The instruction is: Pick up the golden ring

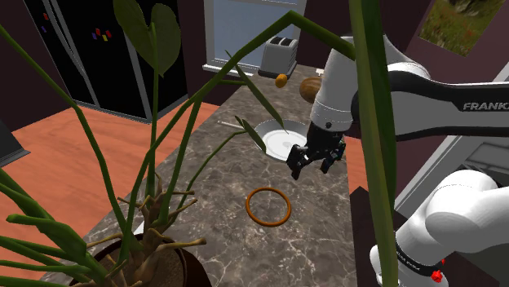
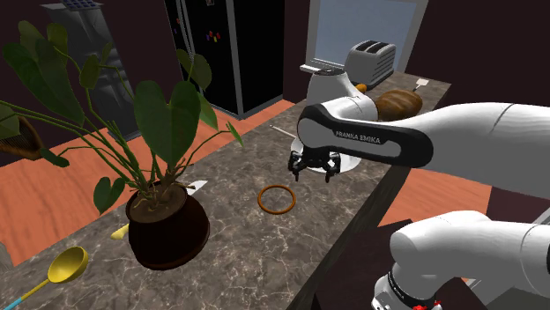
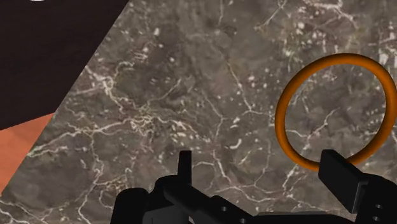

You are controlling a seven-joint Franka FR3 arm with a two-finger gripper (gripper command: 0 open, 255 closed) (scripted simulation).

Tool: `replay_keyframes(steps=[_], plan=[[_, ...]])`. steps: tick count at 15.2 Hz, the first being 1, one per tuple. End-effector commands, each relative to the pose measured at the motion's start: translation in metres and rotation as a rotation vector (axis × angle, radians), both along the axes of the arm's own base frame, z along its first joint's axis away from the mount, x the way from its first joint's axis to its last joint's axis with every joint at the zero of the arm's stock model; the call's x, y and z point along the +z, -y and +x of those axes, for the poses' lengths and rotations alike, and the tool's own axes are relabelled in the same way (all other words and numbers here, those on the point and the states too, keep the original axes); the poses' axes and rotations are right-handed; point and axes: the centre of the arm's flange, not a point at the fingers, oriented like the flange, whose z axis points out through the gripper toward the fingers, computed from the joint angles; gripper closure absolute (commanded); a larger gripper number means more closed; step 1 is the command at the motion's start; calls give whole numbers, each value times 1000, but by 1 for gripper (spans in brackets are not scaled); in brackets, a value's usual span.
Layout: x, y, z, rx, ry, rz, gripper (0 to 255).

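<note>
Shoulder view, gripper: you are seeing the gripper point(image 1: 310, 167) hanging right of centre, its jaws standing apart and gripping nothing.
Shoulder view, ring: the orange ring point(image 1: 248, 206) is lying flat on the marble counter point(image 1: 204, 187), just below the gripper in the frame.
Shoulder view, containers: the white plate point(image 1: 273, 140) is sitting behind the gripper; the dark pot point(image 1: 167, 267) at lower left is holding a leafy plant point(image 1: 155, 49).
Second exterior view, ring: it is lying mid-frame, lower left of the gripper.
Second exterior view, pot: it is holding the plant at left.
Wrist view, ring: it is lying beside one finger point(image 3: 340, 172), outside the wide-open gap.
</note>
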Motion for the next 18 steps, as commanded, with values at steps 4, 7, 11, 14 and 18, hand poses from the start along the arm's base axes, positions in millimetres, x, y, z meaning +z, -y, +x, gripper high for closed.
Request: replay_keyframes(steps=[4, 7, 11, 14, 18], plan=[[-39, -52, 7, -86, 0, -20, 0], [-52, -55, 7, -91, 0, -21, 0], [-73, -55, 7, -91, 0, -21, 0], [-81, -55, 7, -91, 0, -21, 0], [-81, -54, 7, -91, 0, -21, 255]])
